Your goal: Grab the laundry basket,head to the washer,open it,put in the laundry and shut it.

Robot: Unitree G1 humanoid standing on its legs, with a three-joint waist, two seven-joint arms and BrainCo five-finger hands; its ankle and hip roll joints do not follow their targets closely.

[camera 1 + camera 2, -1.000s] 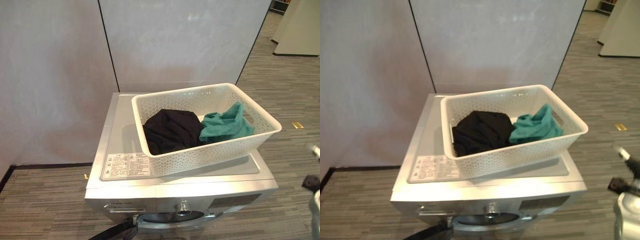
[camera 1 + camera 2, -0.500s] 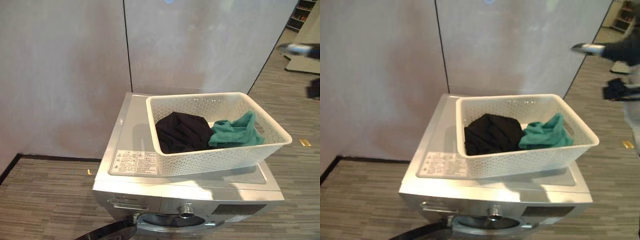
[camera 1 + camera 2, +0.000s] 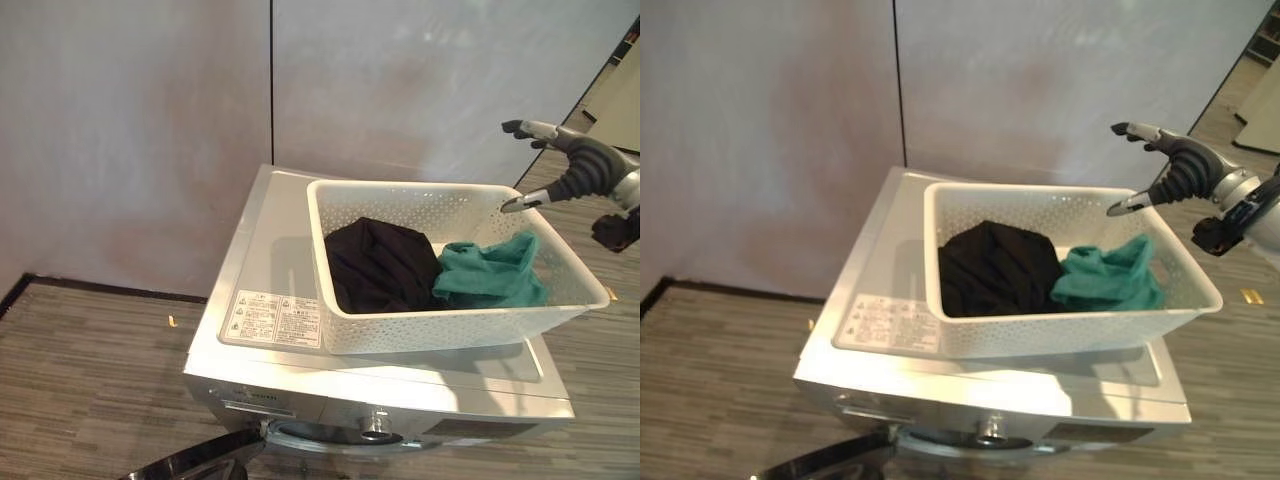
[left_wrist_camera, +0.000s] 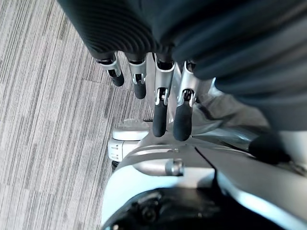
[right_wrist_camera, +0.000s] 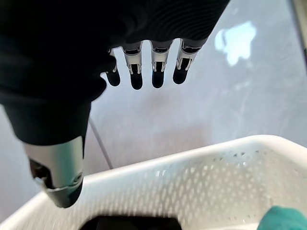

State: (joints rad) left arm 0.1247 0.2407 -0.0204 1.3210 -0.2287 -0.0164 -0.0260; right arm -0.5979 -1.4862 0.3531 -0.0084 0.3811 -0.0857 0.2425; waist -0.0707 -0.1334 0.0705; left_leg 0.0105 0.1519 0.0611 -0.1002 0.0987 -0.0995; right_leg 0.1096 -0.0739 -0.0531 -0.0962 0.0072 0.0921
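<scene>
The white laundry basket [image 3: 455, 270] sits on top of the silver washer [image 3: 300, 350], skewed toward its right side, with a black garment [image 3: 378, 262] heaped in the left half and a teal garment [image 3: 490, 275] touching it on the right. The washer door [image 3: 200, 458] already hangs open at the lower front, so the step in hand looks like taking laundry out of the basket. The right hand [image 3: 1180, 170] hovers above the basket's far right corner, fingers spread and relaxed and the thumb apart, gripping nothing. To do this well, I judge it should come down inside the rim onto the teal garment, the nearer of the two, and close on a thick fold rather than a loose edge, lifting straight up so the cloth does not snag the perforated wall or drag the light basket across the lid. The left hand [image 4: 158, 103] hangs low over the floor, its fingers straight and empty. The drum opening is cut off at the lower edge, so how wide the door stands and what lies inside cannot be made out.
</scene>
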